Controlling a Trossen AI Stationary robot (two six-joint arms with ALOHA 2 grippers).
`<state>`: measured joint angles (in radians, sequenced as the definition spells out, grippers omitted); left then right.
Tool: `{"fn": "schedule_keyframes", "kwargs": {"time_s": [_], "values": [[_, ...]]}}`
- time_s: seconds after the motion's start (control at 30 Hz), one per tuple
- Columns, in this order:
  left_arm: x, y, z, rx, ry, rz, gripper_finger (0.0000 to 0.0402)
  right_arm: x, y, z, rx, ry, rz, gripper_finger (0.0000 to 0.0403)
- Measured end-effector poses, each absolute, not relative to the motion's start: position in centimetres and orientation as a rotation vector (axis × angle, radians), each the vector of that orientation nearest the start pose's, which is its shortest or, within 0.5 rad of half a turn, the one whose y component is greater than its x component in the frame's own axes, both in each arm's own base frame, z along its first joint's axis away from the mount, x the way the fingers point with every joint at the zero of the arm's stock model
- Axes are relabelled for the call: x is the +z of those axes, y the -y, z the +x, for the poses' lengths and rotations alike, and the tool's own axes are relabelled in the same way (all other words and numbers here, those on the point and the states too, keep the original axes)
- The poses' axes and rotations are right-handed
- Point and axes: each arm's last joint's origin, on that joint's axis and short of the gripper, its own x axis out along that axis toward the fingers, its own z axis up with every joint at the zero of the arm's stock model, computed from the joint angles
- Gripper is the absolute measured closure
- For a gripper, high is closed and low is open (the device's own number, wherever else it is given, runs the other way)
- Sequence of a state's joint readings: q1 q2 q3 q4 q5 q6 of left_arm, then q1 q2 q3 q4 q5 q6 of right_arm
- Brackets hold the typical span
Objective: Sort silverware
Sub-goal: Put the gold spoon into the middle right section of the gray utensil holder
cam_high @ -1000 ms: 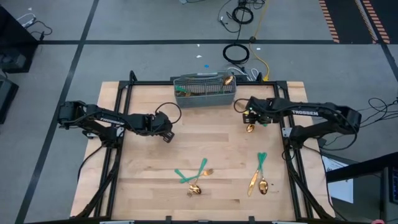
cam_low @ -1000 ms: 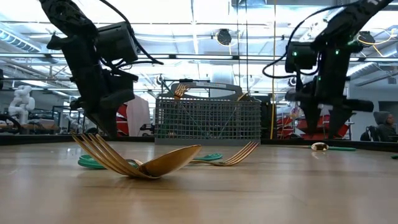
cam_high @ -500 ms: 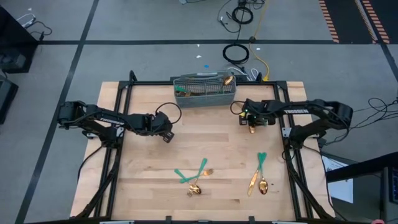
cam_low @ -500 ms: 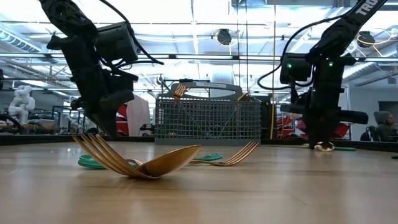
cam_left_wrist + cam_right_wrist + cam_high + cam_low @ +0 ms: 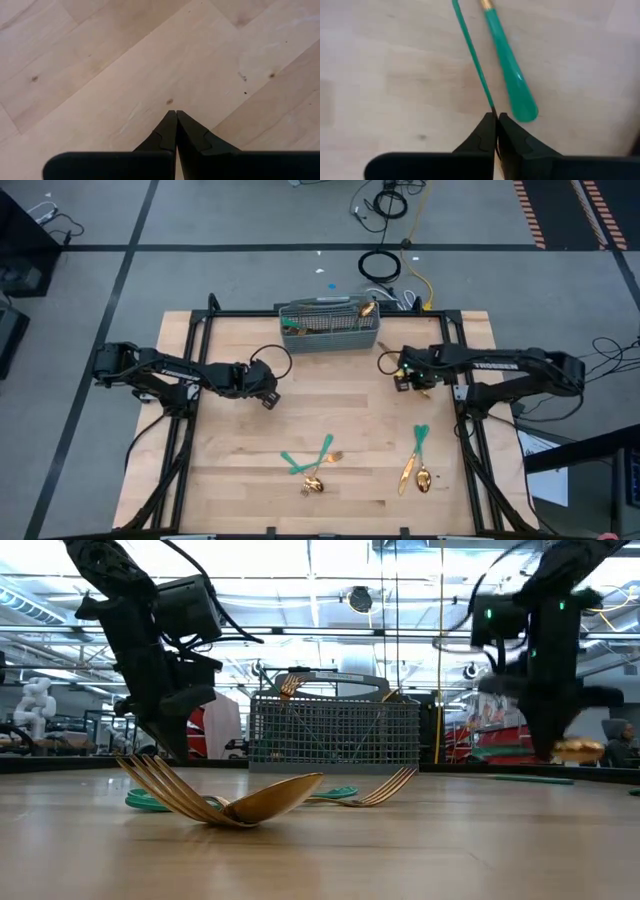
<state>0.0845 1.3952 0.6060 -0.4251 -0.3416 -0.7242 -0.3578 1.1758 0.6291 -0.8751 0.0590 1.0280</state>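
Wooden worktop [image 5: 240, 450], with a grey caddy [image 5: 329, 327] at the middle of the far edge; one gold piece already stands in its right end.

Right gripper [image 5: 408, 376] sits near the right edge, a little in front of the caddy. Fingers clenched on a thin teal handle [image 5: 472, 55], seen edge-on in the wrist view. The low view shows a gold bowl [image 5: 580, 750] hanging at the fingers, just clear of the wood, so the held piece reads as a spoon. The broader teal handle [image 5: 510, 82] seen beyond the fingers lies flat on the wood.

Left gripper [image 5: 268, 396] waits over bare wood towards the left side, fingers clenched on nothing.

Remaining silverware: two crossed forks and a spoon [image 5: 312, 464] near the middle of the front edge; two more pieces [image 5: 415, 463] near the front right corner.

Step in hand, by my reading: pick made, lift beginning. Next move calls for carrying the spoon to the far edge, over the caddy, tilting it handle-up or bowl-up to match its compartment, then letting go. Risk: the thin handle may swivel in the pinch.
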Motion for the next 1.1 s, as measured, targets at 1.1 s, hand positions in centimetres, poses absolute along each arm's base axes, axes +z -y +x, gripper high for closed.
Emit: {"fn": "schedule_keyframes", "kwargs": {"time_s": [1.1], "values": [[14.3, -2.9, 22.1, 0.789, -1.008, -0.465, 0.0393, 29.0, 12.2, 33.3, -0.773, -1.775, -1.046, 0.0402]]}}
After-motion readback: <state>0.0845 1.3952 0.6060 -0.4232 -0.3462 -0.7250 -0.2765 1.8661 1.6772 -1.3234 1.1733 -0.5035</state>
